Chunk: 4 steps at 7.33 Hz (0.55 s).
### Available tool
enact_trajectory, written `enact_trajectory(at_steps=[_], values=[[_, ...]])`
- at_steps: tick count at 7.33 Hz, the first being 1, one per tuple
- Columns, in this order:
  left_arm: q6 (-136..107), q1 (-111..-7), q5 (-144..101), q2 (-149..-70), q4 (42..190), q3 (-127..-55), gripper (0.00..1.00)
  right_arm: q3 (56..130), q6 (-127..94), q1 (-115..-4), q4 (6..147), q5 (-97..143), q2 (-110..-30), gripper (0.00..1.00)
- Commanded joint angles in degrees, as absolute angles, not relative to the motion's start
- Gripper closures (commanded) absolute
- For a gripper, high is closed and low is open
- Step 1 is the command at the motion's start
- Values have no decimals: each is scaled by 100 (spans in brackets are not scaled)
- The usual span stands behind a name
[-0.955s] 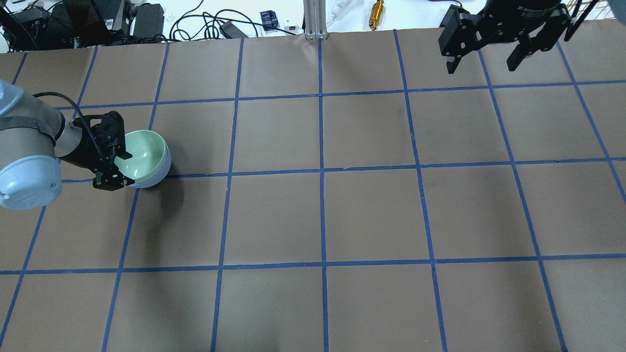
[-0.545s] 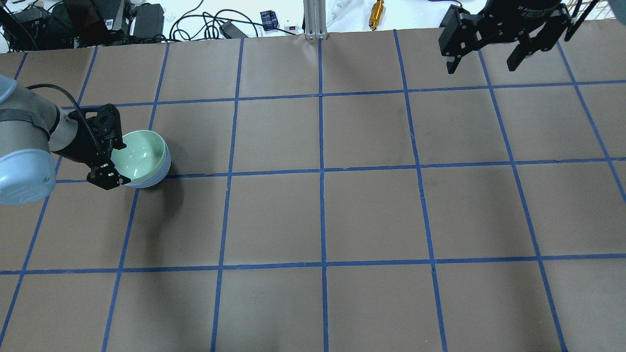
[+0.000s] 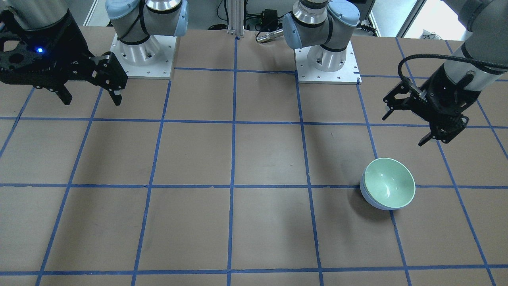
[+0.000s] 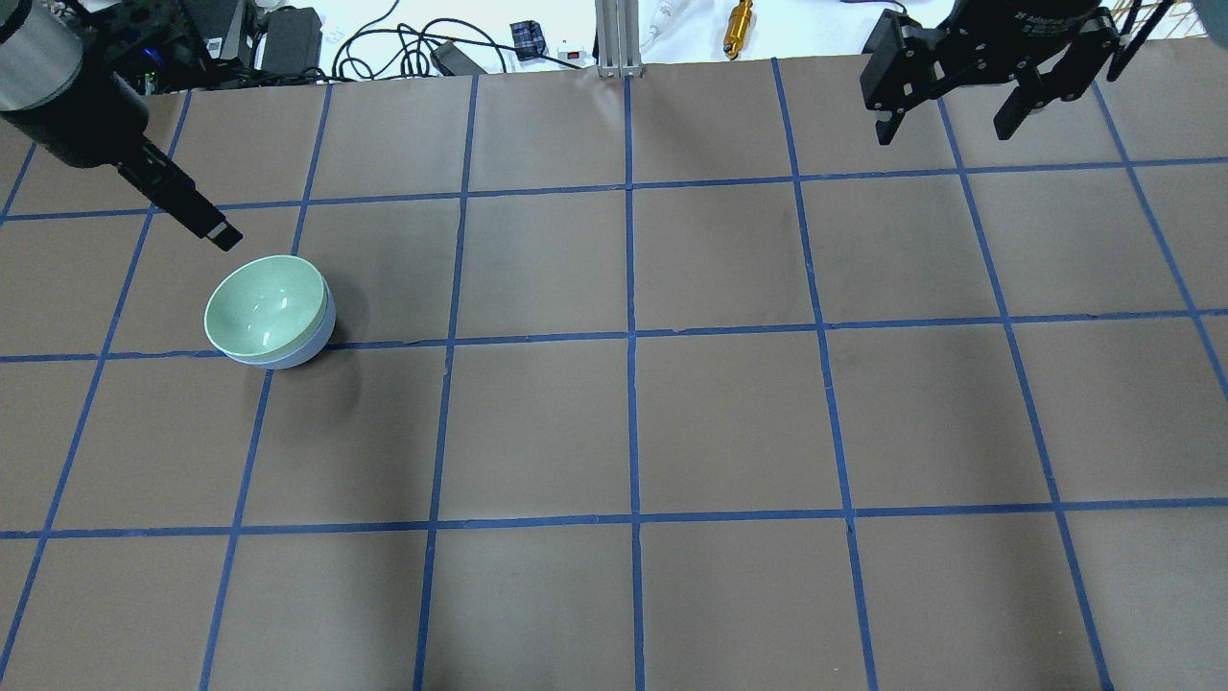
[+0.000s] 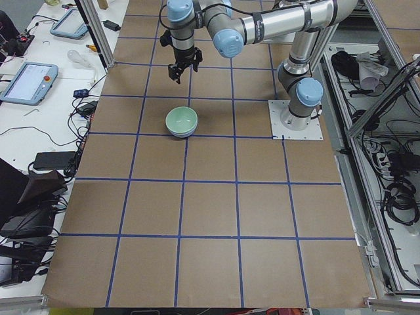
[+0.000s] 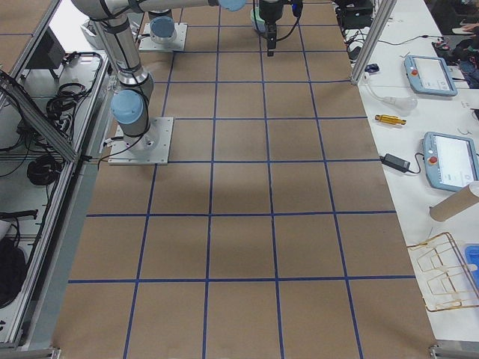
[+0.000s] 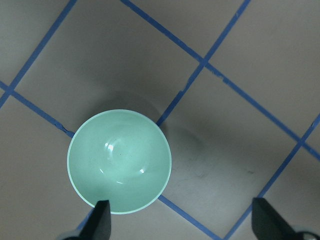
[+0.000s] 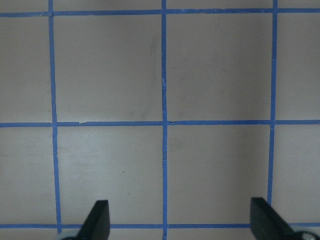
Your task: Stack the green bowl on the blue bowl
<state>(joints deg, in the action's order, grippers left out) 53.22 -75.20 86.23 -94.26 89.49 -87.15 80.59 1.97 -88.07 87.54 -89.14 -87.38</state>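
The pale mint-green bowl (image 4: 265, 307) sits nested inside the pale blue bowl (image 4: 315, 344) on the left part of the table. Only a thin band of the blue bowl's rim and side shows under it. Both also show in the front view, green bowl (image 3: 389, 186) over blue bowl (image 3: 373, 201). My left gripper (image 3: 403, 131) is open and empty, raised above and behind the bowls, apart from them. In the left wrist view the green bowl (image 7: 119, 161) lies below the open fingers (image 7: 102, 221). My right gripper (image 4: 942, 132) is open and empty at the far right.
The table (image 4: 633, 422) is covered in brown paper with a blue tape grid. Cables, boxes and a brass part (image 4: 739, 27) lie beyond its far edge. The two arm bases (image 3: 325, 59) stand at the robot's side.
My left gripper was down at the green bowl's rim. It has since come off it and lifted up and back, leaving the bowls stacked in place. The right arm has not moved.
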Motion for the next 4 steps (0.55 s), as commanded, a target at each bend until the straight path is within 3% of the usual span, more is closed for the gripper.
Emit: enact_trajectory(at_steps=[1,4], values=[[3025,-8372,9086,-9387,9053,-8561,0,8060,193,-8807,8754,-8912,-8736,0],[436,-9210,9097,-9448,9009,-8587,0,8060,193,-8807,8754,-8912,-8745,0]])
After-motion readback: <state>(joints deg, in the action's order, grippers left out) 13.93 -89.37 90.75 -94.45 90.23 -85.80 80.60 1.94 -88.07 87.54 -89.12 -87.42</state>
